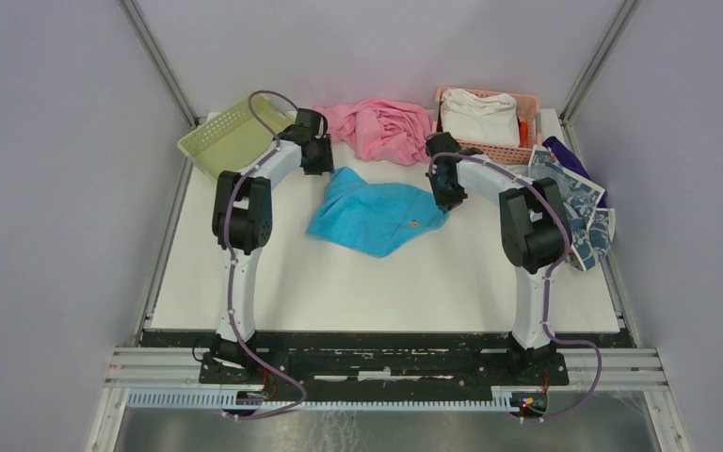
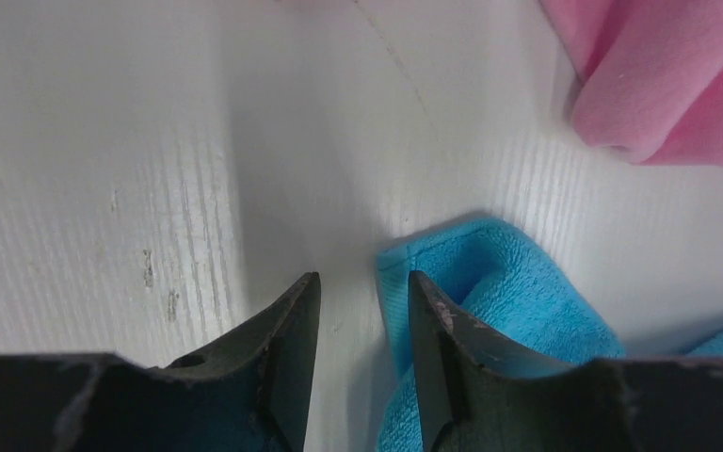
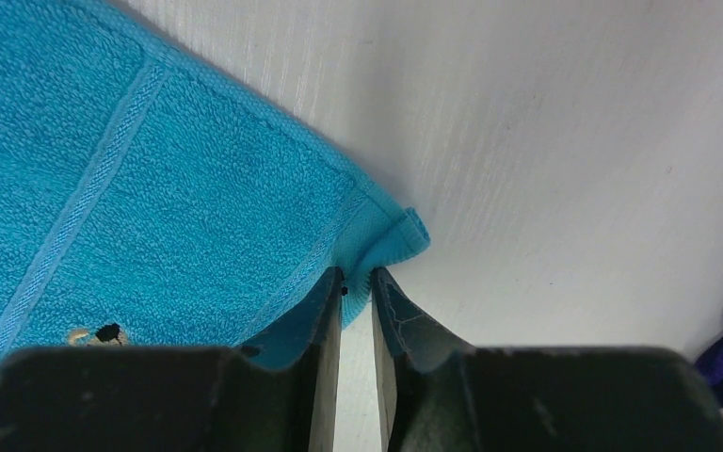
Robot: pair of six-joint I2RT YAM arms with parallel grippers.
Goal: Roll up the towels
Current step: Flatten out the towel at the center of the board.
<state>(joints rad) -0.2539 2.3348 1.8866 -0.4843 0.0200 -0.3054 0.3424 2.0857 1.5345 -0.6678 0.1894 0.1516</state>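
The bright blue terry towel (image 1: 372,215) lies crumpled and partly folded in the middle of the white table (image 1: 386,292), between the two arms. The right gripper (image 1: 445,193) is down at the towel's right corner; in its wrist view the jaws (image 3: 356,273) stand narrow and pinch the curled hem of that corner. The left gripper (image 1: 318,160) is at the towel's far left corner, its jaws (image 2: 362,278) partly apart with bare table showing between them. One finger covers the towel's edge (image 2: 508,292), and nothing is clamped. A crumpled pink cloth (image 1: 386,127) lies just beyond the towel, near the left gripper and apart from the blue corner. A pale green plastic basket (image 1: 221,137) sits at the far left. At the far right, a salmon plastic basket (image 1: 527,102) holds a white cloth (image 1: 478,115). Behind the right arm, a white towel with dark blue print (image 1: 574,193) hangs over the table's right edge beside a purple cloth (image 1: 565,155).
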